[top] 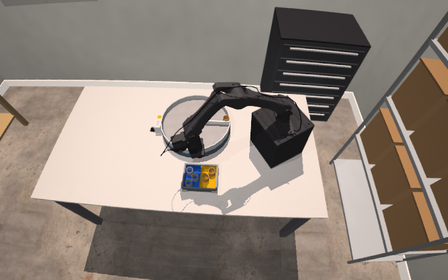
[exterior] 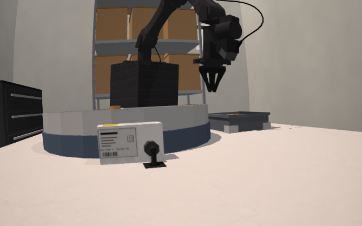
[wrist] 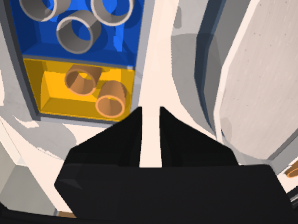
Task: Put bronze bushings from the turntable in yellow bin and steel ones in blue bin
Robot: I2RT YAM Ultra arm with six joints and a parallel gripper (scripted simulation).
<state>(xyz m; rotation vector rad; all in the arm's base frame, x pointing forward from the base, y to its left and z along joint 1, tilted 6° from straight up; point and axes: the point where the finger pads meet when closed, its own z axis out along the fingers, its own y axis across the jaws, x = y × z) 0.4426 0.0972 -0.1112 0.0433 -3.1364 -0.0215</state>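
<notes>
White power supply box [top: 157,122] [exterior: 130,143] beside the turntable [top: 165,132] [exterior: 176,118] has a rating label [exterior: 117,142] on the long side facing the exterior view. Legible there: a voltage line, looks like "100-240 V", first digit soft, then "50/60 Hz", digits also soft. Below that, a barcode [exterior: 109,154] at the label's lower left. Right part of the label: square-within-a-square symbol [exterior: 130,138], double-insulation type. Upper left: one thick dark bar and four thinner lines, no letters I can make out. Thin frame runs round the label. Yellow patch [top: 159,116] [exterior: 110,125] on the box's top, no readable text.
</notes>
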